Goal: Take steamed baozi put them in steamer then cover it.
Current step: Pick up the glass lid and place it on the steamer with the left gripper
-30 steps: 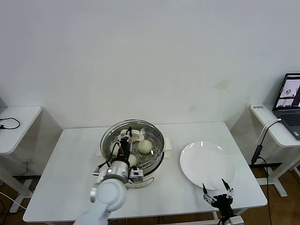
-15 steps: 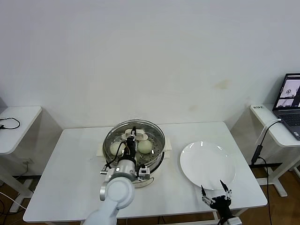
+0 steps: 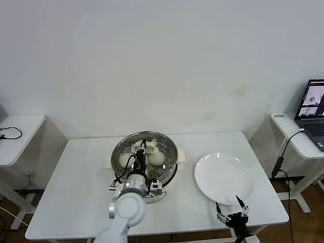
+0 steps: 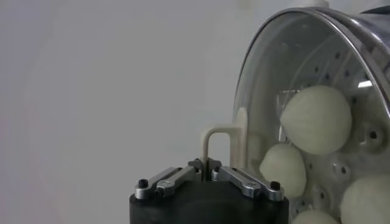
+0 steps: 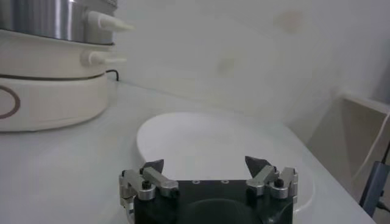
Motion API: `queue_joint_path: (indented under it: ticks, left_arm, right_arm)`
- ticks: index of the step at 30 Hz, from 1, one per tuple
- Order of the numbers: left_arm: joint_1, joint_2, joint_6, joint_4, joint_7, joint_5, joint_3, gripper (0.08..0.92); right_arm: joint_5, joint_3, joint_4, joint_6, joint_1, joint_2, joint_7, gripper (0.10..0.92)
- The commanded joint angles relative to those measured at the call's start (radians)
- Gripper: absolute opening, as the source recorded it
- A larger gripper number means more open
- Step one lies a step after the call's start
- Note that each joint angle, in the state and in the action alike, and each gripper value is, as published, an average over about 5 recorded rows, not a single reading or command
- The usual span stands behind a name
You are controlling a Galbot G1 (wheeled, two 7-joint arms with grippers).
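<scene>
— White wall filled the upper half of the head view, and below it stood a white table (image 3: 76, 177) carrying everything. What sat on it?

— Near the frame's centre was the steamer (image 3: 167, 178), a shiny steel pot on a cream base. Its cover (image 3: 164, 144), the clear glass lid, lay over the pot, and the steamed baozi (image 3: 156, 158) showed through the glass on the perforated tray. To the right of the steamer, apart from it, lay a flat white plate (image 3: 224, 178).

— And the left end effector?

— The left end effector (image 3: 143, 147) reached over the pot from the lower centre of the frame. Its fingers were pinched fully together on the cover's cream handle (image 4: 220, 141); the left wrist view showed the two tips meeting at the thin handle loop, with the glass dome and four buns behind it.

— Was the lid seated all the way?

— I could not tell for certain; it sat level over the rim in the head view.

— The other arm?

— The right end effector (image 3: 231, 208) hung at the lower right of the frame, by the table's near edge just beside the plate, its fingers spread wide with nothing between them. The right wrist view showed the plate beyond the tips and the steamer's base in the upper left.

— Anything else?

— A laptop (image 3: 314, 114) stood on a side desk at the right edge.
</scene>
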Motion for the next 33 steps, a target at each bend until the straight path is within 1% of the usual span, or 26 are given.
queue_joint_path:
  ticks: [1, 21, 24, 28, 30, 33]
  left_arm:
    - [0.002, -0.01, -0.001, 0.01, -0.009, 0.005, -0.008, 0.123]
    - [0.027, -0.037, -0.01, 0.016, -0.036, -0.009, -0.021, 0.126]
    - [0.038, -0.038, -0.013, -0.001, -0.043, -0.011, -0.023, 0.169]
    - [0.063, -0.029, -0.016, -0.05, -0.046, -0.011, -0.026, 0.284]
    - [0.084, -0.016, -0.019, -0.081, -0.049, -0.017, -0.03, 0.328]
    - [0.125, 0.011, -0.029, -0.128, -0.063, -0.036, -0.041, 0.414]
  right_arm:
    - [-0.001, 0.0, 0.002, 0.001, -0.002, -0.002, -0.002, 0.823]
    - [-0.002, -0.007, -0.006, 0.002, 0.002, -0.009, -0.008, 0.823]
    - [-0.004, -0.008, -0.004, 0.003, -0.001, -0.008, -0.008, 0.823]
    - [-0.008, -0.01, -0.002, 0.004, -0.004, -0.007, -0.008, 0.823]
    - [-0.01, -0.01, 0.001, 0.004, -0.006, -0.006, -0.007, 0.823]
    - [-0.012, -0.011, 0.005, 0.004, -0.01, -0.005, -0.007, 0.823]
